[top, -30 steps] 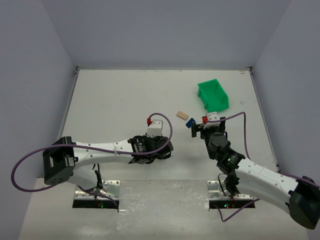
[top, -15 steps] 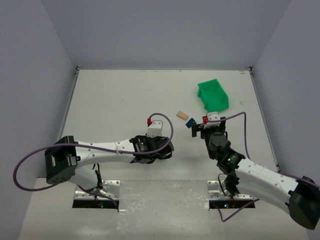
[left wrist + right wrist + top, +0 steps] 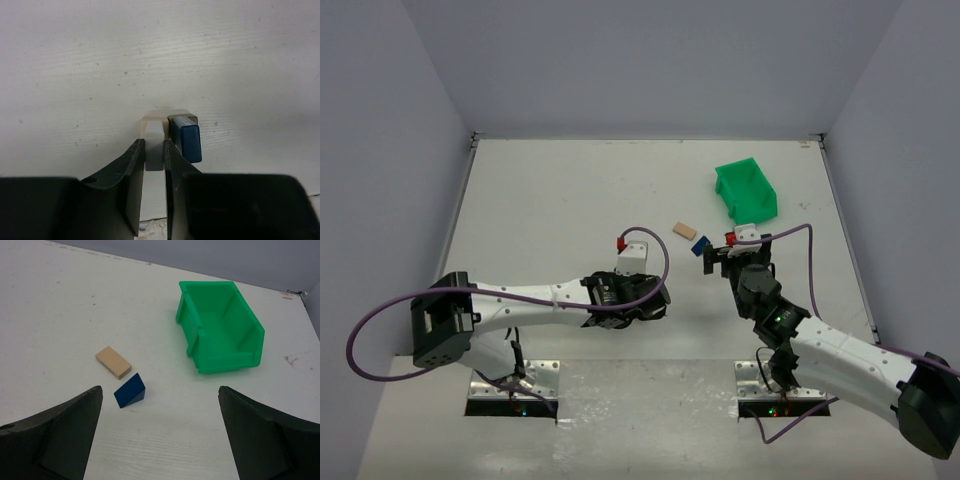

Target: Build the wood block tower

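The light is bright, even and diffuse from overhead across the white table (image 3: 570,200), and shadows are short with soft edges. On the left wrist camera, the left end effector (image 3: 153,145) is a dark, slightly soft mass. The pale wooden block (image 3: 153,125) pinched in it turns grey in shadow, and the dark blue wooden block (image 3: 190,142) just right of it has a faint sheen. Ahead of the wide-open right end effector (image 3: 159,390), the green plastic bin (image 3: 220,335) looks crisp and saturated.
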Action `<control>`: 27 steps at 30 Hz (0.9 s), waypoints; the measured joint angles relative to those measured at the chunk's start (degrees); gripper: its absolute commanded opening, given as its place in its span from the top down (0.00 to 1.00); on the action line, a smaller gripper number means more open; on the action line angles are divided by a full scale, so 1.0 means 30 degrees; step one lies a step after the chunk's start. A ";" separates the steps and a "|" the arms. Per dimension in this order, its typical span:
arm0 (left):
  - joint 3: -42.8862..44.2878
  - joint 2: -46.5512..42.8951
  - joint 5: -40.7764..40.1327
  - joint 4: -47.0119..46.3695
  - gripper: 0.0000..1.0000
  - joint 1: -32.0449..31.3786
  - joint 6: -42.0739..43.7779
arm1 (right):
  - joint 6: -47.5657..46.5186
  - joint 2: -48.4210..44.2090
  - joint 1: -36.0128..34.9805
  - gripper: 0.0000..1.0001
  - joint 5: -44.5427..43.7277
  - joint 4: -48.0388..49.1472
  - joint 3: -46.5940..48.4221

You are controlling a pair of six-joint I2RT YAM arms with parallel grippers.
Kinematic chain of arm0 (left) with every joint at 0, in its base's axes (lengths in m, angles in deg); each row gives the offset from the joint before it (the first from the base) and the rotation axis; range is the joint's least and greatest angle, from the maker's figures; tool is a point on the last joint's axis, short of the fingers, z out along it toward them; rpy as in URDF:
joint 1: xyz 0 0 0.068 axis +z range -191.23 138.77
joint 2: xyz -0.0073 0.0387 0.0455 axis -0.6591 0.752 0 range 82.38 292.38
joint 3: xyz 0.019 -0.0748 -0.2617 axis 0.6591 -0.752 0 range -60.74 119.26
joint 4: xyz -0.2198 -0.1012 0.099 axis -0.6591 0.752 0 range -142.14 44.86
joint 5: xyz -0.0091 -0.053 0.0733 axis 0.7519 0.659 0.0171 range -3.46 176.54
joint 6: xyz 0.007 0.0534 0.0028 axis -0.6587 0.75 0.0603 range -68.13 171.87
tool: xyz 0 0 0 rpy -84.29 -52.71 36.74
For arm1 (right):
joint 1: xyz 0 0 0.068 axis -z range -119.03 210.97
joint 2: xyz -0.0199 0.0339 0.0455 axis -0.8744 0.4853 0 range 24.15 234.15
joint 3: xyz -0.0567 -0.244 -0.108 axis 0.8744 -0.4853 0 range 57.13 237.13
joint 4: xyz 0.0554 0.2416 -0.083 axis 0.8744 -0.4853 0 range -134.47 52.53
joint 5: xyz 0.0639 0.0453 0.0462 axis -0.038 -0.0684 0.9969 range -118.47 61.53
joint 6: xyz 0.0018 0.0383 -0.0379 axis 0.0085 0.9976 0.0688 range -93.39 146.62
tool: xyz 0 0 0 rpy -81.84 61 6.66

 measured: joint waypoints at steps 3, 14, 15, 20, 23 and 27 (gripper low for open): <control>0.0096 0.0149 -0.0007 0.0021 0.84 0.0000 -0.0037 | 0.0000 0.0000 0.0000 0.01 0.0000 0.0000 0.0000; 0.0253 0.0495 -0.0294 0.0418 0.79 0.0000 -0.0463 | 0.0006 -0.0009 0.0036 0.01 0.0000 0.0000 0.0000; 0.0290 0.0539 -0.0307 0.0435 0.78 0.0000 -0.0463 | 0.0000 -0.0015 0.0037 0.01 0.0000 0.0000 0.0000; 0.0352 0.0772 -0.0350 0.0482 0.76 -0.0007 -0.0463 | 0.0007 -0.0010 0.0107 0.01 0.0000 0.0000 -0.0007; 0.0358 0.0777 -0.0364 0.0555 0.75 -0.0007 -0.0463 | 0.0011 -0.0011 0.0109 0.01 0.0000 0.0000 -0.0004; 0.0362 0.0777 -0.0374 0.0597 0.74 -0.0007 -0.0463 | 0.0015 -0.0007 0.0109 0.01 0.0000 0.0000 0.0000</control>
